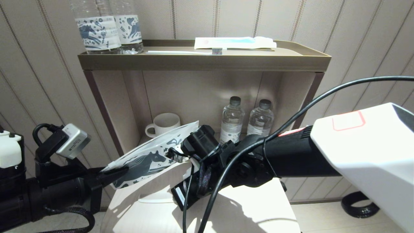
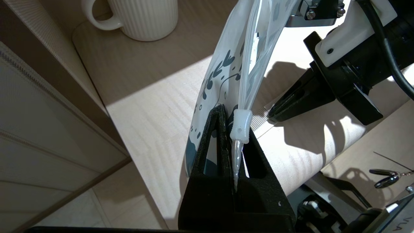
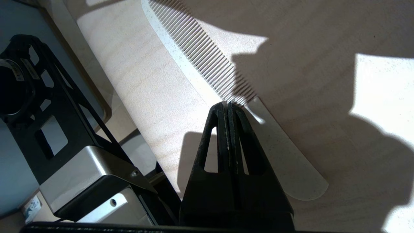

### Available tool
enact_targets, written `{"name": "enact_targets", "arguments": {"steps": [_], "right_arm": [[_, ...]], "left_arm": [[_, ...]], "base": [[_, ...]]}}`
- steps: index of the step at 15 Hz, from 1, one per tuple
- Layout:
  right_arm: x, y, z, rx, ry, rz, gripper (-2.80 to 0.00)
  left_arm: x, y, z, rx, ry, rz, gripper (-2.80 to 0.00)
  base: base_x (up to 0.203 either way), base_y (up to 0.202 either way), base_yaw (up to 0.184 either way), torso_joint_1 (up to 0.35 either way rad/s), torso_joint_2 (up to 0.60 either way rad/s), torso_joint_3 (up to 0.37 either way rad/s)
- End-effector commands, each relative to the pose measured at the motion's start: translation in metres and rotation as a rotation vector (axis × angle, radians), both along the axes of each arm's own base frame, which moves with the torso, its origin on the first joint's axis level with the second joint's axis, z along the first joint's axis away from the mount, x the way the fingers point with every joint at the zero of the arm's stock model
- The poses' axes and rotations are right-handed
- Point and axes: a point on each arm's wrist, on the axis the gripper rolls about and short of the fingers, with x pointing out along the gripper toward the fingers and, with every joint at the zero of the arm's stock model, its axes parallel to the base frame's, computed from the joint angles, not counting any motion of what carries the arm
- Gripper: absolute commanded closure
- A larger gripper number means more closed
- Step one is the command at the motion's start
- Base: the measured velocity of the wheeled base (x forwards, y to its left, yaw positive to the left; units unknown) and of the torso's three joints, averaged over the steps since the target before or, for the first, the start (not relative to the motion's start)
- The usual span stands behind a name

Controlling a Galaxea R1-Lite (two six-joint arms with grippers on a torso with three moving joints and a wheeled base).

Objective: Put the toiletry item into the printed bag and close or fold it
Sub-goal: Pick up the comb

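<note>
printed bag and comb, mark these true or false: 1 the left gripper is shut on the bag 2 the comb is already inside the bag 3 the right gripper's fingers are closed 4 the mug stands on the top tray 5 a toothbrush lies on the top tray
1. True. The left gripper is shut on the printed bag at its zip end, holding it up off the table.
2. False. The comb lies flat on the table, outside the bag.
3. True. The right gripper is shut, its tips at the comb where teeth meet handle, clamping nothing.
4. False. The mug stands in the lower shelf compartment, beside two bottles.
5. True. The toothbrush lies on the top tray, in front of a wrapped packet.
</note>
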Motion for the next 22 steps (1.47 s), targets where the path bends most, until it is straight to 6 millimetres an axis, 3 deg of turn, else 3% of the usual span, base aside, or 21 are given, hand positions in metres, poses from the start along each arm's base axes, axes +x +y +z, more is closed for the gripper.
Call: {"name": "enact_targets", "arguments": {"steps": [1,13,22], "right_arm": [[-0.001,-0.001,-0.006,-0.019,0.016,-0.002,0.00],[0.004,-0.049,-0.006,-0.057,0.054,-0.090,0.00],[-0.009,-0.116,0.000,-0.048,0.042,-0.199,0.00]], "left_arm": [[0.000,0.000,0.000,-0.001,0.000,-0.002,0.00],[-0.002,-0.001,-0.002,0.003,0.002,-0.013,0.00],[-0.004,-0.003,-0.002,0.003,0.004,-0.029,0.00]], "base": [[0.000,0.000,0.000,0.000,0.00,0.000],[0.000,0.000,0.000,0.000,0.00,0.000],[0.000,0.000,0.000,0.000,0.00,0.000]]}}
